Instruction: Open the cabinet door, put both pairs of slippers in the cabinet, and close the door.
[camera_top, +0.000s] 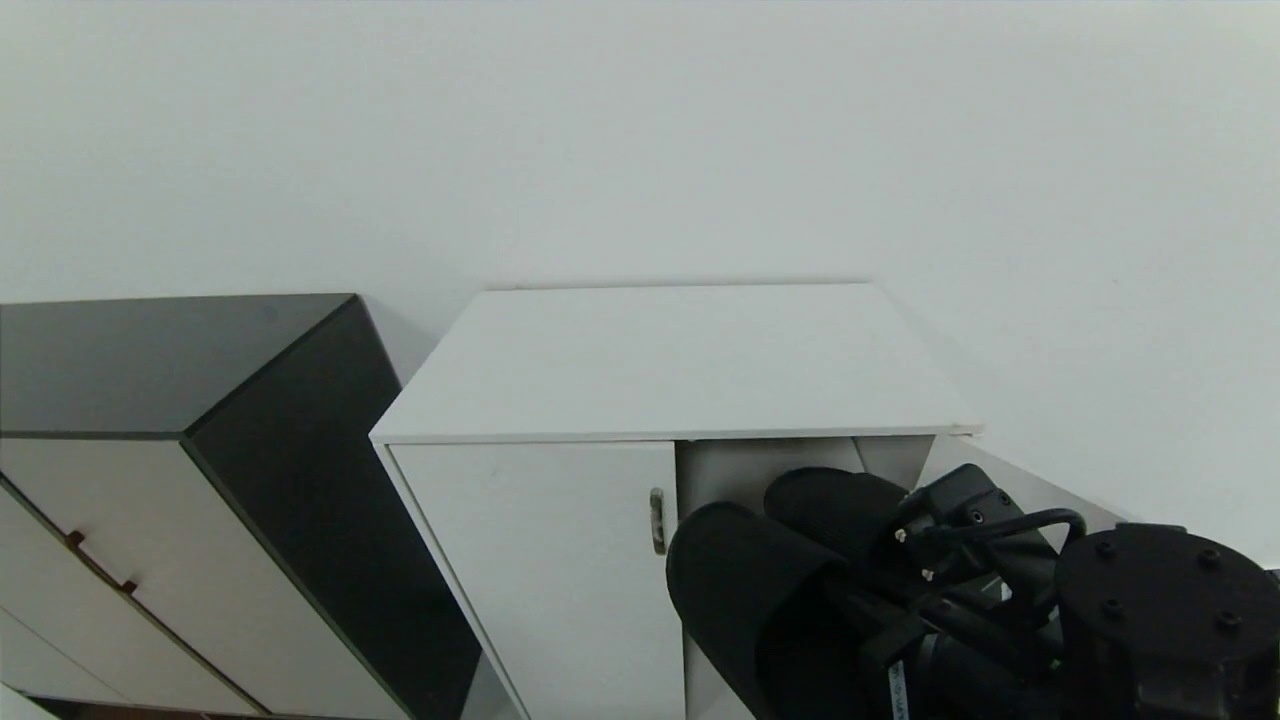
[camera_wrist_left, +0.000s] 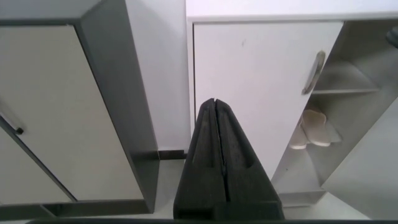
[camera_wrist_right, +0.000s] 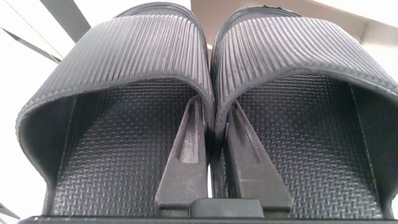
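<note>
A pair of black ribbed slippers (camera_top: 760, 580) hangs in front of the open right half of the white cabinet (camera_top: 660, 360). My right gripper (camera_wrist_right: 213, 106) is shut on the two touching inner walls of the black slippers (camera_wrist_right: 143, 93), one finger inside each. A pale pair of slippers (camera_wrist_left: 314, 127) lies on a lower shelf inside the cabinet. The cabinet's left door (camera_top: 540, 560) is closed, its metal handle (camera_top: 657, 520) at the inner edge. My left gripper (camera_wrist_left: 214, 102) is shut and empty, low in front of that left door (camera_wrist_left: 261, 81).
A dark cabinet with pale fronts (camera_top: 250, 450) stands close to the left of the white one, with a narrow gap between them. The open right door (camera_wrist_left: 367, 168) swings out on the right. An upper shelf (camera_wrist_left: 348, 81) is bare. A white wall stands behind.
</note>
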